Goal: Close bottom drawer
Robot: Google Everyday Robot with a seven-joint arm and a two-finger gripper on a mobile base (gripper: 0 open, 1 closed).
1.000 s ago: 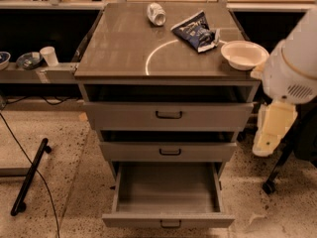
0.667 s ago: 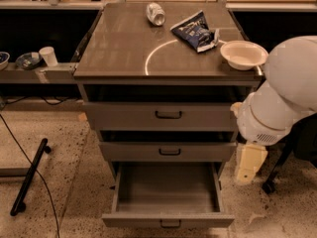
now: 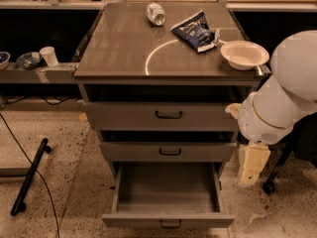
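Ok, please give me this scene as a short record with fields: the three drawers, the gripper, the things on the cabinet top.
bottom drawer: pulled far out, nothing visible inside
middle drawer: slightly out
top drawer: slightly out
gripper: right of the bottom drawer, pointing down, apart from it
cabinet top: can on its side, blue snack bag, white bowl

You see the grey bottom drawer (image 3: 168,195) with a dark handle (image 3: 170,224), the cream gripper (image 3: 250,175) hanging just beside it, a dark-blue bag (image 3: 195,31), a white bowl (image 3: 244,54) and beige speckled floor (image 3: 69,182).
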